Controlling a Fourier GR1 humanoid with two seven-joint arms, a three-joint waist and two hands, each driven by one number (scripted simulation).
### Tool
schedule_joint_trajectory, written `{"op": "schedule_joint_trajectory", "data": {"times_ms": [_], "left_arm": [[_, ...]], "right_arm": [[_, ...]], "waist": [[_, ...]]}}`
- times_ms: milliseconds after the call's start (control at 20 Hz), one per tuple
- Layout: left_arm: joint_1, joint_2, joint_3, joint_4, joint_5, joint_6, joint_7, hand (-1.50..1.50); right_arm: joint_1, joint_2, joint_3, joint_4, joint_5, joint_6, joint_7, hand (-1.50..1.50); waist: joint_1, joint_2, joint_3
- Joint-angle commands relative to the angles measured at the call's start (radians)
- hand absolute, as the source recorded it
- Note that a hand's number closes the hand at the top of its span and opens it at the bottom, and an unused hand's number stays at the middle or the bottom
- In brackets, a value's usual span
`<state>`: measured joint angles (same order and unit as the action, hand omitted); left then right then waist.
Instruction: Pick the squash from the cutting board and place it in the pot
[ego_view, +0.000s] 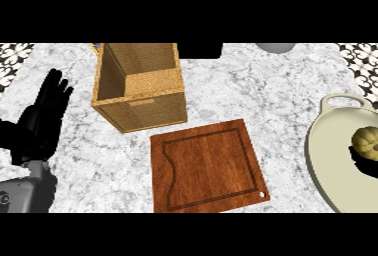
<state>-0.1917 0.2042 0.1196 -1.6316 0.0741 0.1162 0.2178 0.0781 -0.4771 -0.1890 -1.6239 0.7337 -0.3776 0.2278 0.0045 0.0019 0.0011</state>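
The right hand holds the squash over the cream pot (319, 150).
The left hand (40, 117) rests with straight fingers; the bare cutting board (207, 165) sits to its right, the pot beyond.

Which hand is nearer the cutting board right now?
Left. The left hand rests open left of the cutting board, apart from it. The right hand is partly visible at the right edge of this view.

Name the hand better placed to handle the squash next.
Right, probably: the squash is in the right hand, over the pot at the far right, while the left hand rests open at the far left, past the cutting board.
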Motion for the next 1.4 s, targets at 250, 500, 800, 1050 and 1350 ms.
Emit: {"op": "schedule_joint_trajectory", "data": {"times_ms": [250, 500, 800, 1050, 1350], "left_arm": [[-0.017, 0.036, 0.043, 0.005, 0.033, -0.036, 0.000, 0.00], [-0.036, -0.007, -0.006, -0.042, -0.009, 0.023, 0.070, 0.00], [-0.003, 0.014, 0.027, -0.048, 0.010, 0.001, 0.052, 0.00], [-0.040, -0.003, 0.008, -0.013, -0.026, 0.022, 0.044, 0.00], [-0.018, -0.032, 0.009, 0.019, -0.011, 0.004, -0.002, 0.00]], "right_arm": [[-0.150, 0.055, -0.033, 0.339, -0.280, 0.133, -0.225, -1.50], [-0.178, 0.096, -0.154, 0.352, -0.501, 0.180, -0.414, -1.50], [-0.154, 0.054, -0.318, 0.361, -0.734, 0.327, -0.507, -1.50], [-0.034, 0.004, -0.430, 0.340, -0.858, 0.452, -0.538, -1.50], [-0.004, -0.108, -0.527, 0.511, -0.937, 0.628, -0.619, -1.50]], "waist": [[0.012, 0.001, 0.001], [-0.005, -0.004, 0.002], [-0.010, -0.005, 0.000], [-0.019, -0.004, -0.001], [-0.012, -0.002, -0.001]]}}
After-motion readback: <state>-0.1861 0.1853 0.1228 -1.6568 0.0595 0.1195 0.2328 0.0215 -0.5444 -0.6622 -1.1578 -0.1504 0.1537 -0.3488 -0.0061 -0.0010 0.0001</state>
